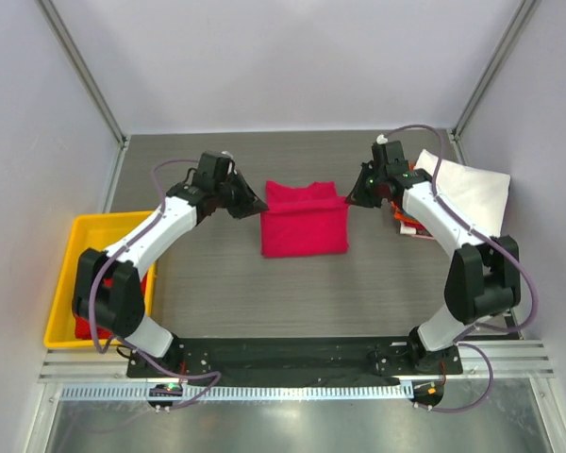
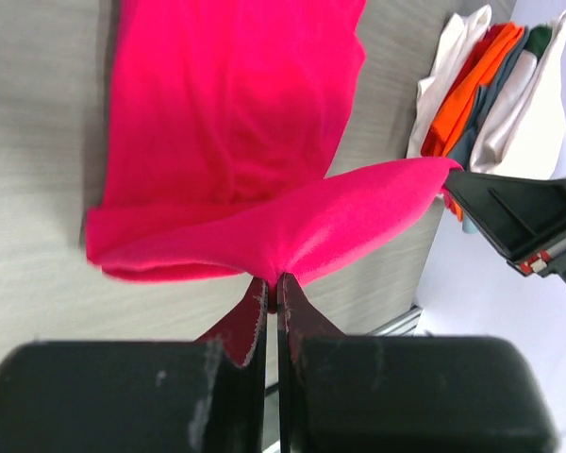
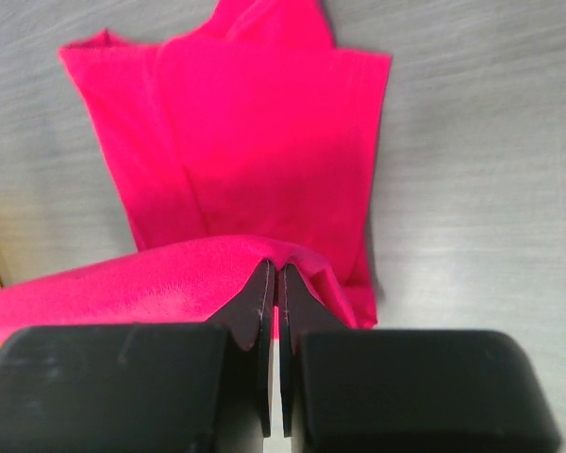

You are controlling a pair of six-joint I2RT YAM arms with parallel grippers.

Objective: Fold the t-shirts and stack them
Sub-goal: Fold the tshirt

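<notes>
The magenta-pink t-shirt (image 1: 305,226) is spread mid-width on the tabletop (image 1: 292,293), nearer the far edge. Its lifted edge is pinched at one end by the left gripper (image 1: 257,206) and at the other by the right gripper (image 1: 352,200) (both clamped tight on cloth), seemingly so that it is stretched taut for folding.

Shirt stack (image 1: 474,189): partly behind my right arm (image 1: 436,219). Red shirt (image 1: 81,327) in tray (image 1: 60,283): mostly behind my left arm (image 1: 158,232), shape unclear.
</notes>
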